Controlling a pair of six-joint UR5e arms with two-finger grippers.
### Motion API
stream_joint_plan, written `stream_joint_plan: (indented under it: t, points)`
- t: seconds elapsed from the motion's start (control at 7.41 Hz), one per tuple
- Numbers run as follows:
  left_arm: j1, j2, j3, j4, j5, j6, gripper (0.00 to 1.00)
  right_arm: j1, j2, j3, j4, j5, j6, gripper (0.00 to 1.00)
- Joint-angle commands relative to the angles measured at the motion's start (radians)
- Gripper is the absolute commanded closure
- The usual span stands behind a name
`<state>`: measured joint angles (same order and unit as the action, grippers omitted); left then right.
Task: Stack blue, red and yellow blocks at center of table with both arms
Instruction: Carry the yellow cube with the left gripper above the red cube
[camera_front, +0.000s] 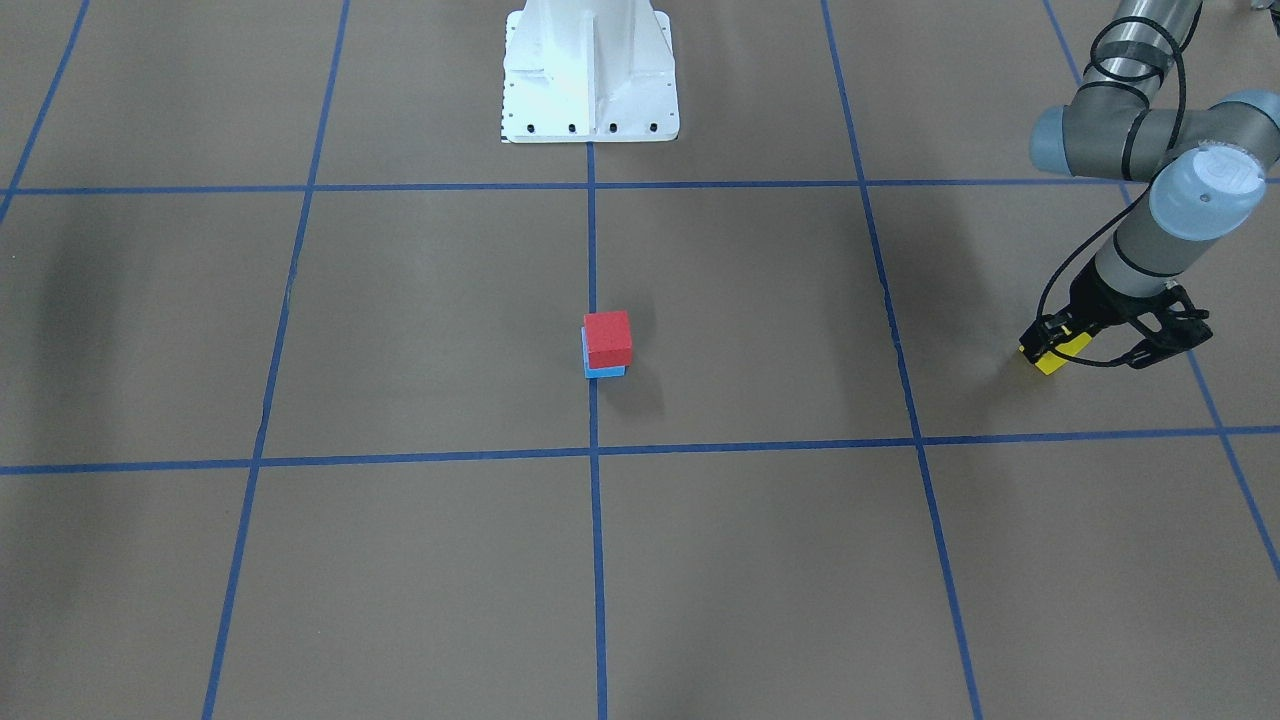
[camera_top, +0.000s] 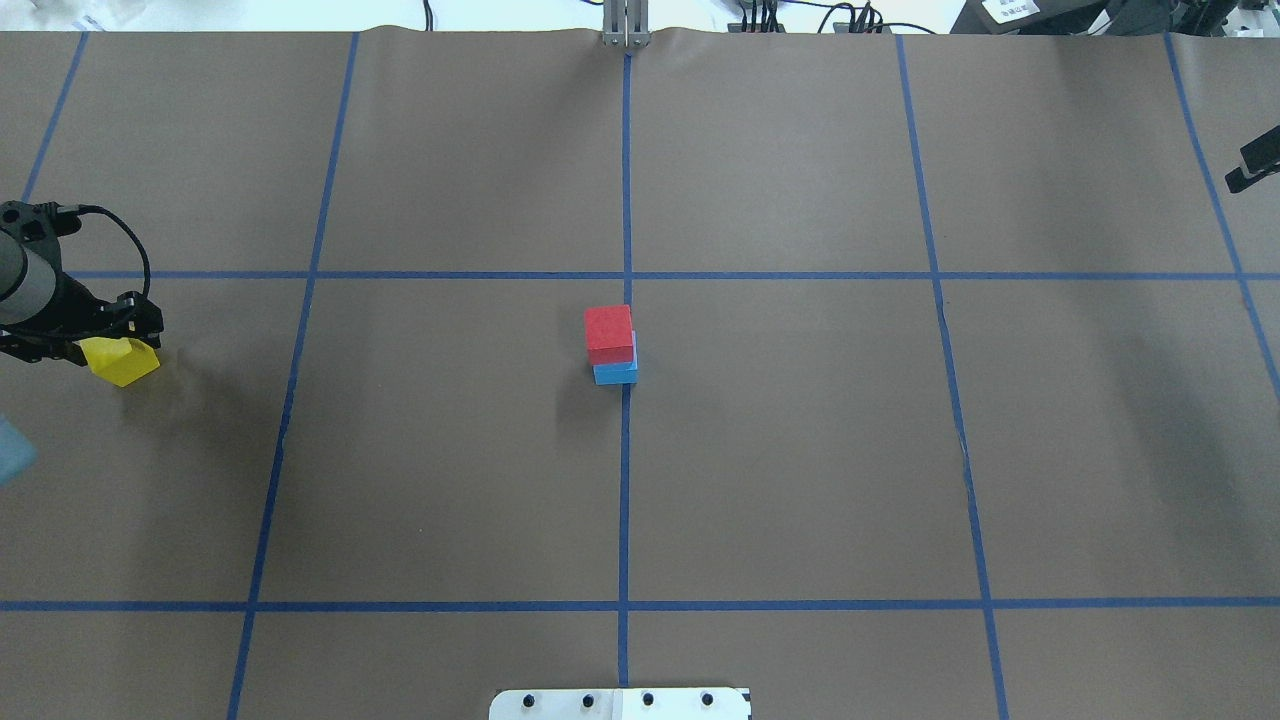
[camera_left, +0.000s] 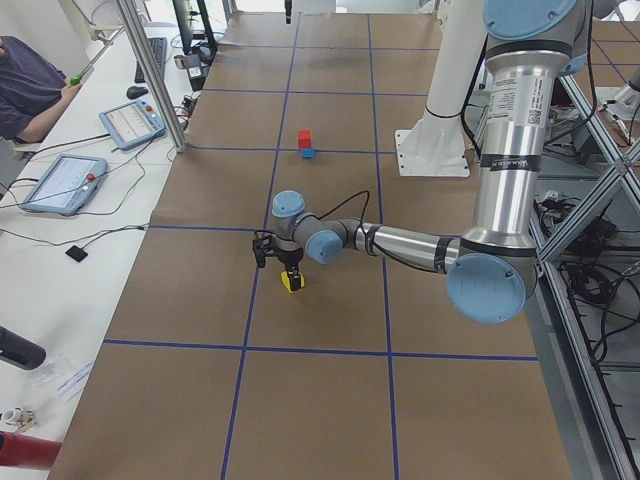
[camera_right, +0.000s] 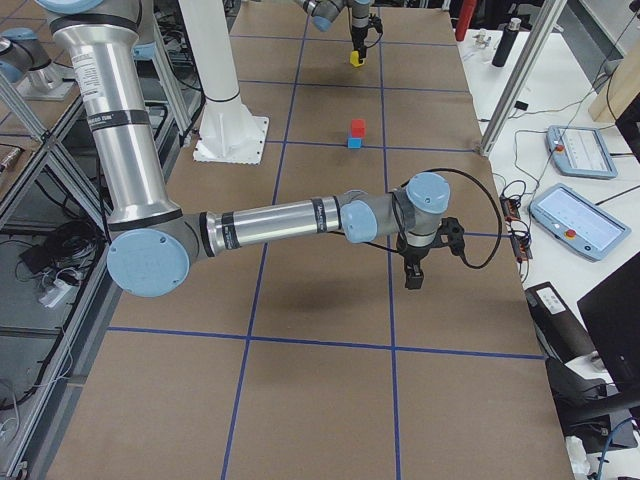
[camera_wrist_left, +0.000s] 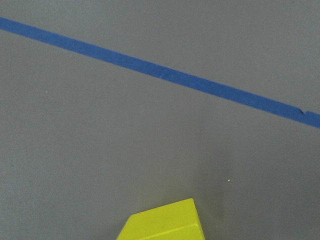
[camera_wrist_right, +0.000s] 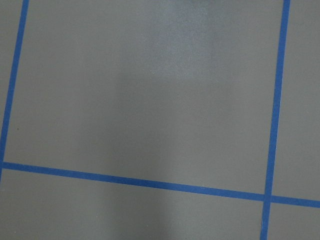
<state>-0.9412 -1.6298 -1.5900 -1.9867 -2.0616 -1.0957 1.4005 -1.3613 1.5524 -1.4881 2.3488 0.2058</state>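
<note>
A red block (camera_front: 608, 338) sits on a blue block (camera_front: 604, 371) at the table's centre; they also show in the overhead view as red (camera_top: 609, 332) on blue (camera_top: 616, 373). My left gripper (camera_front: 1050, 348) is at the table's far left side, closing on a tilted yellow block (camera_front: 1060, 356), which also shows in the overhead view (camera_top: 120, 361) and at the bottom of the left wrist view (camera_wrist_left: 162, 222). My right gripper (camera_right: 412, 272) hangs above bare table on the right side. It shows best in the exterior right view, but I cannot tell if it is open.
Blue tape lines (camera_top: 626, 450) divide the brown table into squares. The white robot base (camera_front: 590, 80) stands at the robot's edge. Operator tablets (camera_left: 62, 182) and a seated person (camera_left: 30, 85) are on a side bench beyond the table.
</note>
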Motion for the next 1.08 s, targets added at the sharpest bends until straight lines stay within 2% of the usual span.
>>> stream_joint_plan:
  t: [0.0,0.27,0.54,0.68,0.95]
  points:
    - [0.001,0.013,-0.031,-0.001,0.005,0.003,1.0,0.0,-0.001,0.0,0.0,-0.002,0.0,0.0]
    - [-0.007,0.015,-0.108,0.02,-0.006,0.011,1.0,0.0,0.001,-0.003,0.0,-0.002,-0.006,0.0]
    - [-0.005,-0.036,-0.245,0.217,-0.005,0.014,1.0,0.0,-0.002,-0.003,0.0,-0.002,-0.006,0.0]
    - [-0.002,-0.138,-0.263,0.312,-0.006,0.02,1.0,0.0,-0.002,-0.003,0.0,-0.002,-0.008,0.0]
    - [0.106,-0.429,-0.249,0.559,-0.005,0.017,1.0,0.0,-0.002,-0.005,0.002,0.001,-0.006,0.0]
